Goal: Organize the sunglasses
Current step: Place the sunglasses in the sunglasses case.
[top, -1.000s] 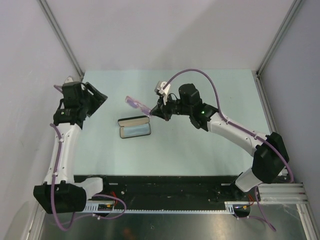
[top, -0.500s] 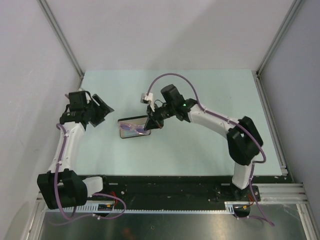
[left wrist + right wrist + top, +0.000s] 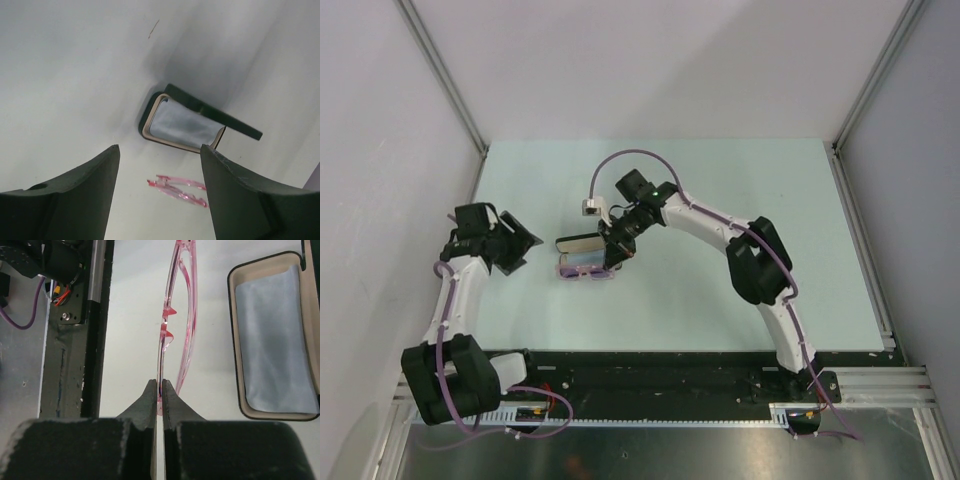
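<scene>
The pink-purple sunglasses [image 3: 175, 315] are folded and held by one end in my right gripper [image 3: 159, 385], which is shut on the frame. They hang along the near side of the open black case [image 3: 235, 340], outside it, low over the table. In the top view the sunglasses [image 3: 582, 272] sit at the case's [image 3: 582, 243] front edge, with my right gripper [image 3: 612, 252] at their right end. In the left wrist view the sunglasses [image 3: 177, 189] show below the case [image 3: 150, 107]. My left gripper [image 3: 159, 147] is open and empty, left of the case [image 3: 520, 245].
A pale blue cloth [image 3: 272, 340] lines the inside of the case. The case's lid [image 3: 215, 112] stands raised on the far side. The black base rail [image 3: 95, 315] with cabling runs along the table's near edge.
My right gripper carried the sunglasses left and toward the near edge, from behind and above the case down to its front side. My left gripper drew back a little lower and stayed open.
</scene>
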You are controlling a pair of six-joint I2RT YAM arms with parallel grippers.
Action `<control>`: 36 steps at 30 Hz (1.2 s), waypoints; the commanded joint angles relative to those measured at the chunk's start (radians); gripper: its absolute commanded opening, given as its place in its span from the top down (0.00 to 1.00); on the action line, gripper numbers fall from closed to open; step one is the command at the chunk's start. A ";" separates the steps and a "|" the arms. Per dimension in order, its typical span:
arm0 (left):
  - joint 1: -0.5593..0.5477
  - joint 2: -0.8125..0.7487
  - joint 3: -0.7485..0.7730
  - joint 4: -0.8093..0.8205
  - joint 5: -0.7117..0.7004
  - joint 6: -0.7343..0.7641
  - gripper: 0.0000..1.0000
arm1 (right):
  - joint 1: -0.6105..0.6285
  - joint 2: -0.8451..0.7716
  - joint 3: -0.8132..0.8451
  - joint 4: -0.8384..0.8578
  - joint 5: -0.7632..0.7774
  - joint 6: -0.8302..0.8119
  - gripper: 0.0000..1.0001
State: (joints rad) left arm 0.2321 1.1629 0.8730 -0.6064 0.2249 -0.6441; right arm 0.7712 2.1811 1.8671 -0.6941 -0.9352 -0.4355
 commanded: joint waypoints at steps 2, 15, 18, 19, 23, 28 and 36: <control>0.006 -0.019 -0.045 0.030 0.037 0.024 0.29 | 0.000 0.080 0.130 -0.153 -0.030 -0.091 1.00; 0.006 0.004 -0.132 0.051 0.093 0.029 0.30 | -0.010 0.164 0.245 -0.165 0.036 -0.167 1.00; 0.006 0.018 -0.138 0.051 0.096 0.032 0.30 | -0.015 0.180 0.241 -0.160 0.049 -0.177 1.00; 0.006 0.018 -0.141 0.051 0.093 0.031 0.30 | -0.018 0.183 0.239 -0.160 0.050 -0.190 1.00; 0.006 -0.009 -0.150 0.054 0.029 0.024 0.29 | -0.020 0.194 0.268 -0.182 0.061 -0.229 1.00; 0.007 -0.014 -0.138 0.053 0.022 0.037 0.29 | -0.021 0.209 0.306 -0.168 0.081 -0.244 1.00; 0.006 0.043 -0.143 0.063 0.033 0.029 0.28 | -0.024 0.236 0.326 -0.159 0.068 -0.249 1.00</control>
State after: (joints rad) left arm 0.2321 1.1862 0.7273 -0.5682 0.2623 -0.6273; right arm 0.7521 2.3871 2.1521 -0.8612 -0.8536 -0.6628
